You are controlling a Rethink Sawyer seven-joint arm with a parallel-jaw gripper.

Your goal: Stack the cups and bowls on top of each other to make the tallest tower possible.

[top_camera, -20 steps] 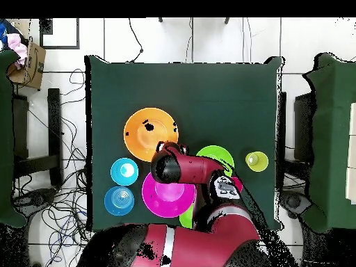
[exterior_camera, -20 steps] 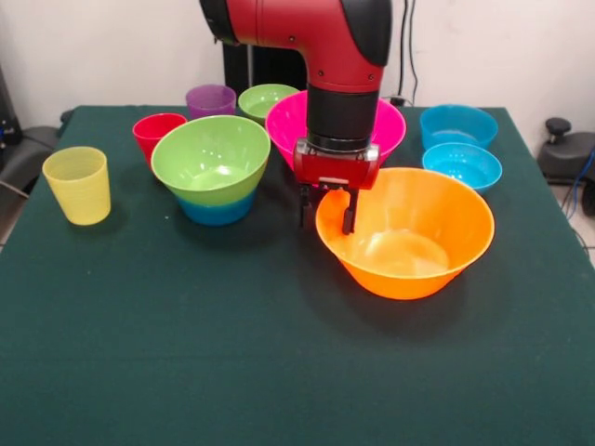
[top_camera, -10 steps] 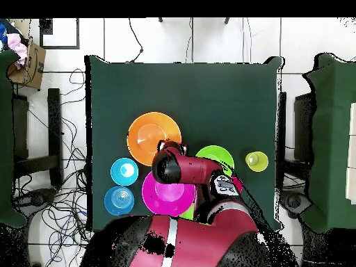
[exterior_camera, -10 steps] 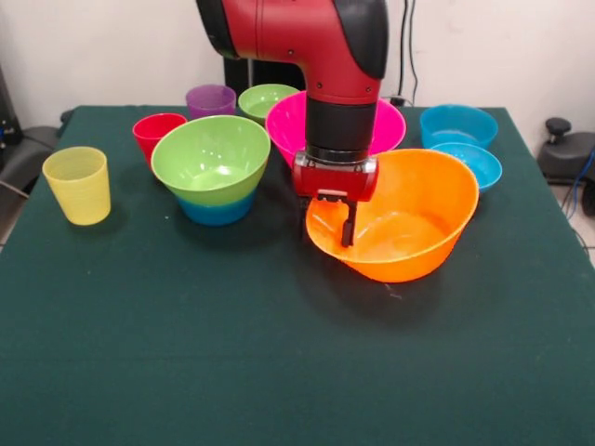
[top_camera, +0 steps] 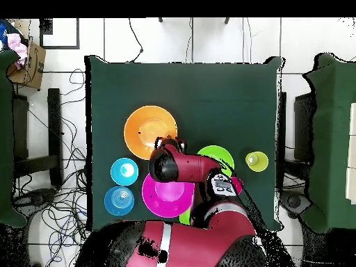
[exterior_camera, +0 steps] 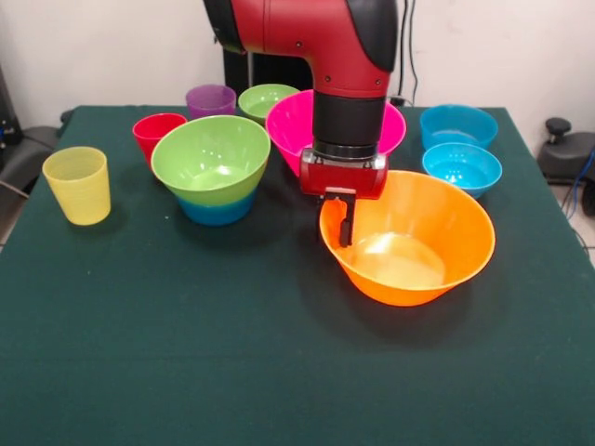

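Note:
My gripper (exterior_camera: 336,226) is shut on the left rim of the large orange bowl (exterior_camera: 409,237), one finger inside and the other hidden behind the wall. The bowl sits level at centre right; from above, the orange bowl (top_camera: 147,129) lies just past the gripper (top_camera: 167,144). The pink bowl (exterior_camera: 287,124) stands behind the arm. A medium green bowl (exterior_camera: 212,158) is nested on a blue bowl (exterior_camera: 217,210). A small green bowl (exterior_camera: 266,98) and two more blue bowls (exterior_camera: 458,124) (exterior_camera: 462,166) stand at the back. Yellow (exterior_camera: 77,185), red (exterior_camera: 157,134) and purple (exterior_camera: 211,99) cups stand at the left.
The dark green table (exterior_camera: 186,353) has open cloth along its near side in the front view. From above, the arm covers part of the pink bowl (top_camera: 165,197) and the green bowl (top_camera: 217,154). Cables and chairs surround the table.
Half a second ago the orange bowl was tilted at the open gripper, pulled toward the pink bowl. Now it is level again and has shifted slightly back toward where it began.

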